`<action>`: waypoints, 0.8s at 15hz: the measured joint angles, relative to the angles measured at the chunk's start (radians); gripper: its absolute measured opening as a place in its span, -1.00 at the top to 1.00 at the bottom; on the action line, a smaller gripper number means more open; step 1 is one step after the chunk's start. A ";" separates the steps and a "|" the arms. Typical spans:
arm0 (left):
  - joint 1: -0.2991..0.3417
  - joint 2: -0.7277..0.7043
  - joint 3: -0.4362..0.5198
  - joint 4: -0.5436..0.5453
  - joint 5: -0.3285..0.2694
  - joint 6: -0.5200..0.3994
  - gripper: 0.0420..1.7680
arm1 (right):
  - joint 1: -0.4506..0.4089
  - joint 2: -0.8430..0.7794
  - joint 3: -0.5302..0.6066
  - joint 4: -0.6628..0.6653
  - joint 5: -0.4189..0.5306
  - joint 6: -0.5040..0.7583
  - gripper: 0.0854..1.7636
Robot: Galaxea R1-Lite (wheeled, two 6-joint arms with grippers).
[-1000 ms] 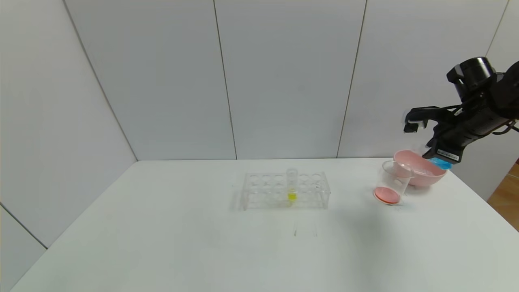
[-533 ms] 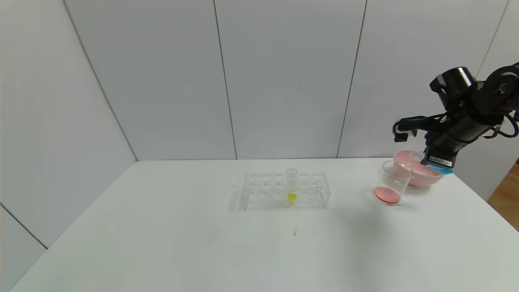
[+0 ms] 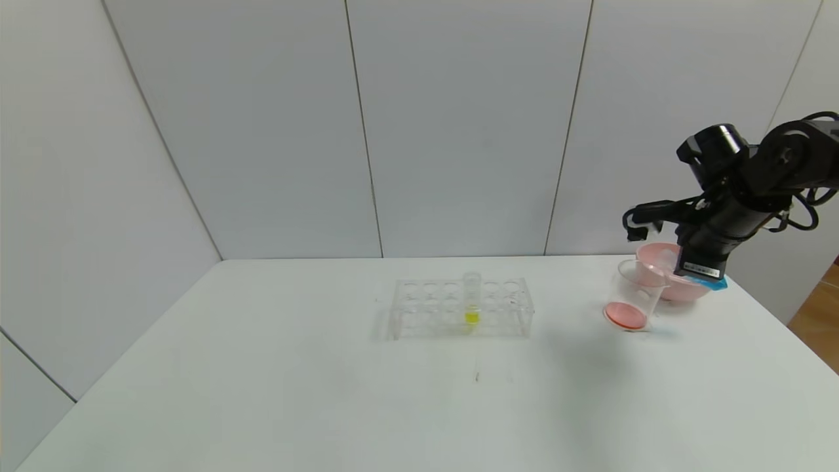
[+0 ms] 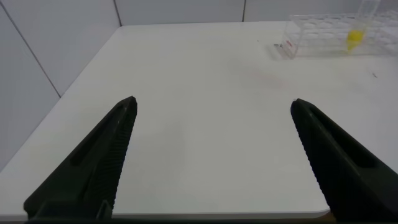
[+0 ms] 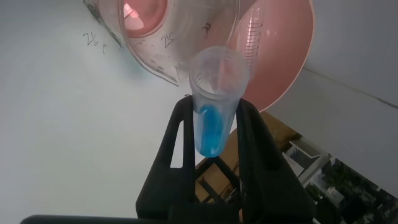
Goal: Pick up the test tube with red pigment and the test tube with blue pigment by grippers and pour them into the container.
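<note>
The right gripper is clamped on the test tube with blue pigment, jaws closed tight against its sides. The tube's open mouth points toward the container, which stands on the table at 3 o'clock of the tube rack and holds red liquid. A pink bowl touches it behind. The left gripper hovers with jaws wide apart, holding nothing.

Bright, even overhead light, soft faint shadows on the white table, wall lines bowed toward the head view's edges, wrist close-ups slightly soft
</note>
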 joint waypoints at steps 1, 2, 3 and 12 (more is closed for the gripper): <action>0.000 0.000 0.000 0.000 0.000 0.000 -1.00 | 0.006 0.002 0.000 0.000 -0.001 0.000 0.55; 0.000 0.000 0.000 0.000 0.000 0.000 -1.00 | 0.012 0.003 0.000 -0.001 -0.007 0.001 0.55; 0.000 0.000 0.000 0.000 0.000 0.000 -1.00 | 0.018 0.004 0.000 -0.002 -0.031 0.000 0.55; 0.000 0.000 0.000 0.000 0.000 0.000 -1.00 | 0.053 -0.001 0.000 0.011 -0.177 -0.012 0.55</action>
